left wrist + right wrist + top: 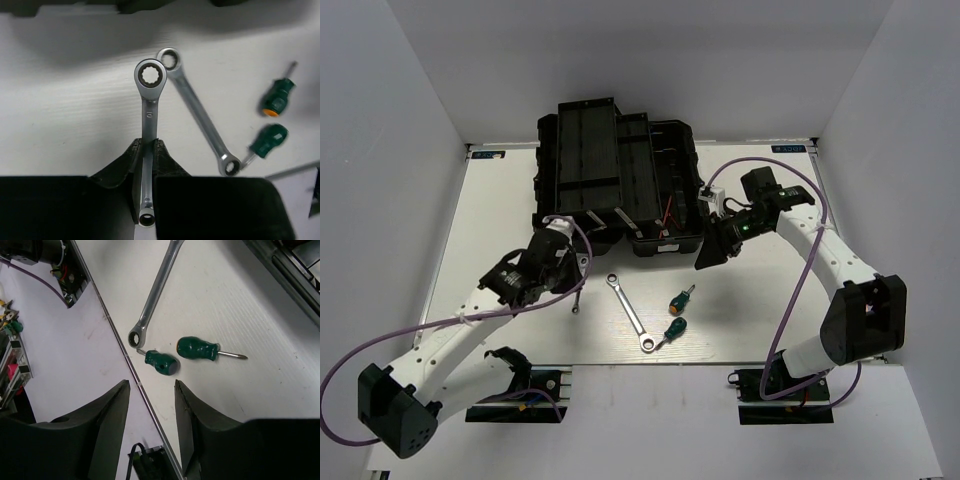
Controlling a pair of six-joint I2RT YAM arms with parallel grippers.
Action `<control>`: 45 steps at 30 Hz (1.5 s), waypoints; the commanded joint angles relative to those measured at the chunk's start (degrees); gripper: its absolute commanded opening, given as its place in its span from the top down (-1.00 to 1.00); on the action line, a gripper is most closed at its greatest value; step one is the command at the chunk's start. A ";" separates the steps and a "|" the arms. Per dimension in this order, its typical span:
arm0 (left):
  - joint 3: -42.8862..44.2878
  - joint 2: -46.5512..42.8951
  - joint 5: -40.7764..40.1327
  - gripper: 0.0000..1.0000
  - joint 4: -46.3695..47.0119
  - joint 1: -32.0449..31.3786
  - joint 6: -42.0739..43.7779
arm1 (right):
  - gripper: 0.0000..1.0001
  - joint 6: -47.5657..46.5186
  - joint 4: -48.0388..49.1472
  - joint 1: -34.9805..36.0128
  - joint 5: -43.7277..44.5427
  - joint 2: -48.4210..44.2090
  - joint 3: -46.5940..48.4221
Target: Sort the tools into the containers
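Steel short wrench (149, 105) is clamped in the left claw (148, 147), ring end sticking out past the fingers. Can't tell whether it touches the tabletop (740, 320). It sits front-left of the black toolbox (620, 170), which stands open at the far middle. Longer wrench (200, 112) lies flat on a diagonal just right of the short one, not touching it. Right of that are two green screwdrivers. The far screwdriver (682, 297) lies alone. The near screwdriver (674, 328) has its tip right at the longer wrench's ring end. Right claw (151, 390) has its fingers apart with nothing between them, by the toolbox's front-right corner.
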 commanded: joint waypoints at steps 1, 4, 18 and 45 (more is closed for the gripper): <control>5.63 0.41 8.79 1.00 -1.34 -0.21 8.00 | 0.05 -1.61 0.05 0.34 -0.55 -0.80 0.69; 11.42 0.93 13.01 1.00 -1.87 -0.21 11.17 | 0.05 -1.79 -0.12 0.43 -0.37 -0.88 0.87; 33.76 16.74 15.67 1.00 6.64 0.67 12.95 | 0.05 -2.05 0.23 0.78 0.68 -1.15 0.78; 82.55 65.18 1.42 0.44 3.66 16.22 11.79 | 0.08 -0.47 8.14 12.29 13.41 0.69 -0.10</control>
